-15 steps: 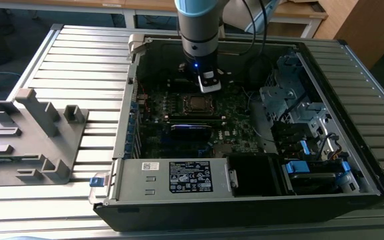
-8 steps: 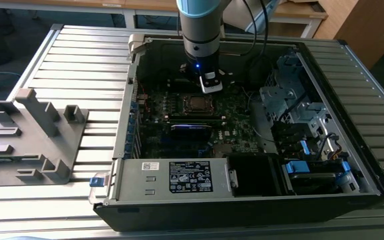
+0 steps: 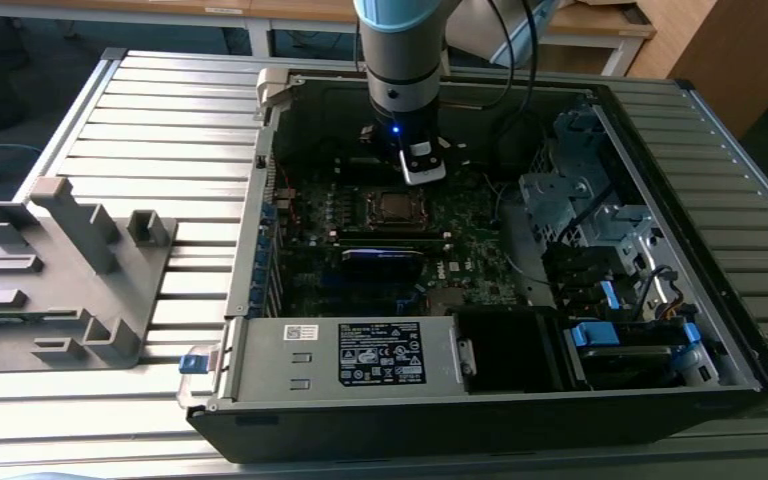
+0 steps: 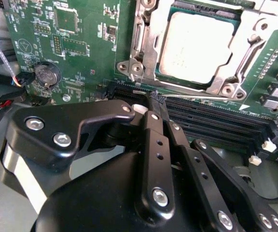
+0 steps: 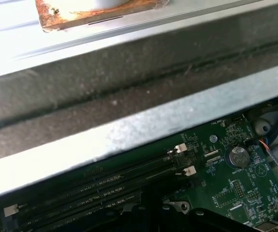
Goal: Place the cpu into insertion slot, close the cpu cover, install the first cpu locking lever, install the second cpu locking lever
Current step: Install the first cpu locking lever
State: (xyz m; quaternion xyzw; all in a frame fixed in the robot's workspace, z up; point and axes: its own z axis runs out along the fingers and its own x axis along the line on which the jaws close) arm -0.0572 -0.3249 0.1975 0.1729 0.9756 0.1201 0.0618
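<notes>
Gripper (image 4: 153, 99) tips hard to judge: in the second wrist view the black linkage blocks most of the lower pic, and the two fingers (image 4: 151, 125) run side by side w/ tips together over the memory slots (image 4: 216, 121), nothing between them, so it looks clenched on nothing. In the exterior view the arm (image 3: 404, 60) hangs over the open pc case (image 3: 491, 400), its lower end just beyond the socket, toward the case's far wall. Cpu (image 4: 197, 46) sits in the socket, pale dull metal top, square, upper edge in view. Cpu cover (image 4: 146, 53) is a silvery frame lying down around the chip, window open over it; its far side runs out of pic. Locking levers can't be made out. Coin battery (image 4: 47, 75) on the green board (image 4: 80, 29), near the gripper's side. In the first wrist view a grey case wall (image 5: 129, 125) hides much of the board; slots partly in shadow.
</notes>
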